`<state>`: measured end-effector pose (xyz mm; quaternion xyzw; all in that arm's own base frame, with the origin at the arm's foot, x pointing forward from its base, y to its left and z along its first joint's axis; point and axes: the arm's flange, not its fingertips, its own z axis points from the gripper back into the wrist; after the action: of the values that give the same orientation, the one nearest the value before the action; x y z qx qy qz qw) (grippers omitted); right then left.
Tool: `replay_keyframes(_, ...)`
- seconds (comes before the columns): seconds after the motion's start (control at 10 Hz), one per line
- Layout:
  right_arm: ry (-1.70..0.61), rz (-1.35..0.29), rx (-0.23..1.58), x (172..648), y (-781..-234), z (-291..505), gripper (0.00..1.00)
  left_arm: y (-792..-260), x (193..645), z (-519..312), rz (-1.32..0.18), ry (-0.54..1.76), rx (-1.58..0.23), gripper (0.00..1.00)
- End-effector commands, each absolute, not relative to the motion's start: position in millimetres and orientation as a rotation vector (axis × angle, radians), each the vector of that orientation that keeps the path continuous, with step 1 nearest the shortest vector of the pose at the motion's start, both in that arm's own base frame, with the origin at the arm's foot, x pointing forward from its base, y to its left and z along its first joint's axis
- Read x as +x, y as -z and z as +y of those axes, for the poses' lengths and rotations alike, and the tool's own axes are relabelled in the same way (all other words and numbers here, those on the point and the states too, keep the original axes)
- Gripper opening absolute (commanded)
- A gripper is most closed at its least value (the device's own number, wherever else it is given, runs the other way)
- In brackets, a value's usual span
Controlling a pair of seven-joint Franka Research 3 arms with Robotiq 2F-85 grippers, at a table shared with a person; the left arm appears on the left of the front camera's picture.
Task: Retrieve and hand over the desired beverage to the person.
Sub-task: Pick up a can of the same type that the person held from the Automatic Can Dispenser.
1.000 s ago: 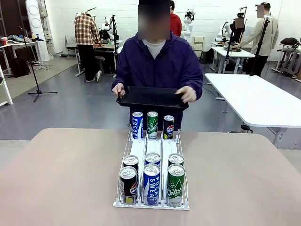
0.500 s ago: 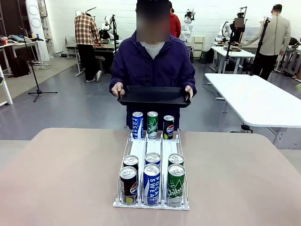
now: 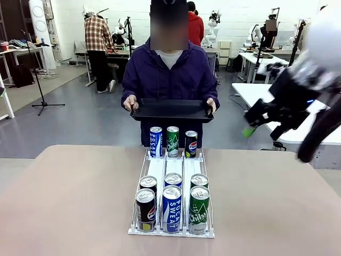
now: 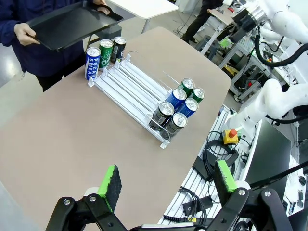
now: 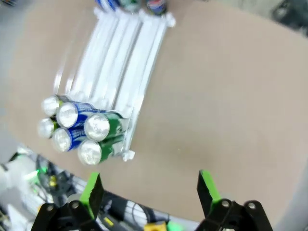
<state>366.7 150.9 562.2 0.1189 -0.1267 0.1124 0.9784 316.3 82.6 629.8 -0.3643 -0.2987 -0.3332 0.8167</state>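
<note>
Person (image 3: 169,74) stood at the table's (image 3: 64,197) far edge; both grippers spread wide, nothing held.

A dark purple-navy hooded jacket over a white shirt is worn; a black tray (image 3: 171,109) is held level in both hands, above the far cans (image 3: 172,141). Six more cans (image 3: 172,201), black, blue and green, are seated at the near end of the white rack (image 3: 160,170). The right gripper (image 3: 262,130) is seen blurred in the air at the right; the left gripper (image 4: 167,175) hangs high over the table.
</note>
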Motion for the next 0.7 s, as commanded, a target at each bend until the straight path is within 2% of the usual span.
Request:
replay_keyframes(0.0, -0.094, -0.200, 0.091, 380.3, -559.6, 185.5, 1.00, -630.4, 316.2, 84.0, -0.656, 0.725, -0.788, 1.00)
replay_keyframes(0.1, -0.058, -0.208, 0.037, 381.0, -546.4, 208.5, 1.00, -630.4, 316.2, 84.0, -0.656, 0.725, -0.788, 1.00)
replay_keyframes(0.3, -0.023, -0.194, 0.042, 382.4, -528.9, 230.0, 1.00, -630.4, 316.2, 84.0, -0.656, 0.725, -0.788, 1.00)
replay_keyframes(0.6, -0.048, -0.201, 0.044, 372.8, -527.2, 223.7, 1.00, -630.4, 316.2, 84.0, -0.656, 0.725, -0.788, 1.00)
